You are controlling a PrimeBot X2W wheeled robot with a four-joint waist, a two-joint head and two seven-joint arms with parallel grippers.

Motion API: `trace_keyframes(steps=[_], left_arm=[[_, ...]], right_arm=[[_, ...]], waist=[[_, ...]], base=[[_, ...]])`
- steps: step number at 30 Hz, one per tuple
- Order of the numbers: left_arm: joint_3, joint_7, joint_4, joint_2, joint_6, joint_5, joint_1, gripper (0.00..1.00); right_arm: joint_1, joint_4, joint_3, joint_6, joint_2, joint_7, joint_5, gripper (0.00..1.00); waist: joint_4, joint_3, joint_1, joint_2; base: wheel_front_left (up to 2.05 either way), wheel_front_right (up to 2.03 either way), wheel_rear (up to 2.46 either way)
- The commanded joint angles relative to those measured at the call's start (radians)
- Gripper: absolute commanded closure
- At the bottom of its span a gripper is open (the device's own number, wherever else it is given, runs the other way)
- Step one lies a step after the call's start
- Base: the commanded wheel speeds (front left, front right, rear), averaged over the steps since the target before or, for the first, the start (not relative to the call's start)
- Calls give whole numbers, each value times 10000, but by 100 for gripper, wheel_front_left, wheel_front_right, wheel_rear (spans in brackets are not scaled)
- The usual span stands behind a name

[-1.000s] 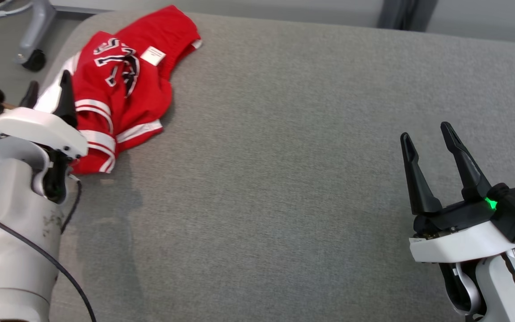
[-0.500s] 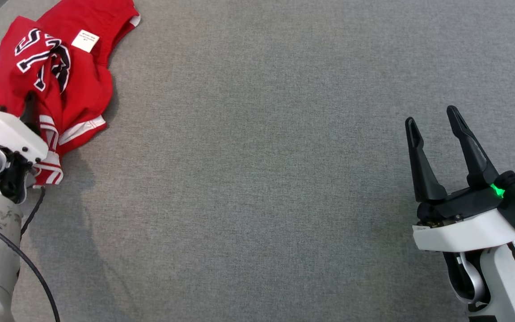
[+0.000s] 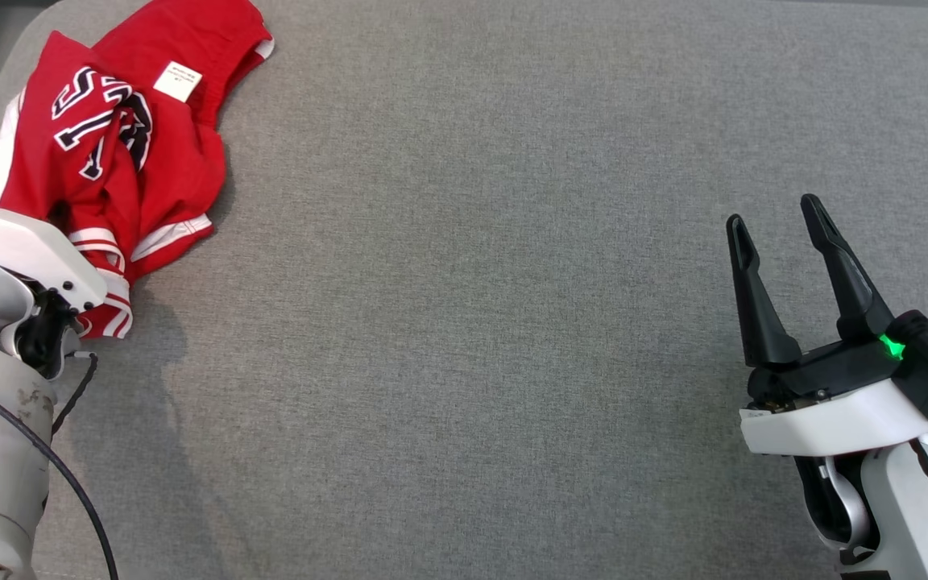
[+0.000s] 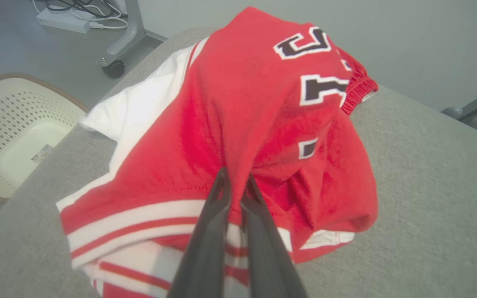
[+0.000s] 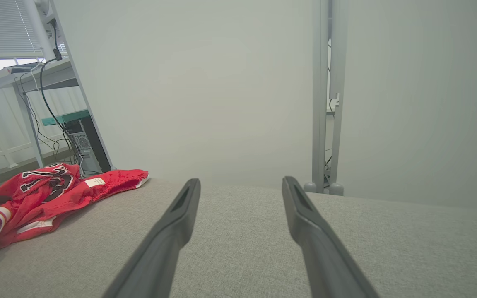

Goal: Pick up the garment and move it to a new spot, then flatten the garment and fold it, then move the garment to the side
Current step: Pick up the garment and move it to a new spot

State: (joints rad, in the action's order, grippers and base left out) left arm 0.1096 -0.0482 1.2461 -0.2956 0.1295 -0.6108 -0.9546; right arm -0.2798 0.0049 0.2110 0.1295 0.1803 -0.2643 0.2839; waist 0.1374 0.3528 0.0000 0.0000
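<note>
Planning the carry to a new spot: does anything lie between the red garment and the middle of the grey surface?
Nothing visible does. The grey surface runs bare from the garment across to the right gripper. The left gripper has its jaws pinched on a fold of the garment, with nothing else between them.

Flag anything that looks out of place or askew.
The red garment lies crumpled at the left edge of the grey surface, its lettering folded over itself. The left gripper is pinched shut on a fold. Nothing else stands out.
</note>
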Motion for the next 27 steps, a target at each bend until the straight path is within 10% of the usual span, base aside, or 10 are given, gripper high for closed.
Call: trace_keyframes(steps=[1, 27], left_arm=[[51, 116, -71, 29, 14, -58, 55, 100], [3082, 317, -4575, -1025, 15, -2093, 316, 100]], right_arm=[[48, -4, 23, 23, 30, -16, -28, 0], [887, 212, -52, 23, -424, -14, 179, 0]], waist=[[45, -60, 0, 0], [-125, -2147, 0, 0]], base=[[0, 0, 0], [0, 0, 0]])
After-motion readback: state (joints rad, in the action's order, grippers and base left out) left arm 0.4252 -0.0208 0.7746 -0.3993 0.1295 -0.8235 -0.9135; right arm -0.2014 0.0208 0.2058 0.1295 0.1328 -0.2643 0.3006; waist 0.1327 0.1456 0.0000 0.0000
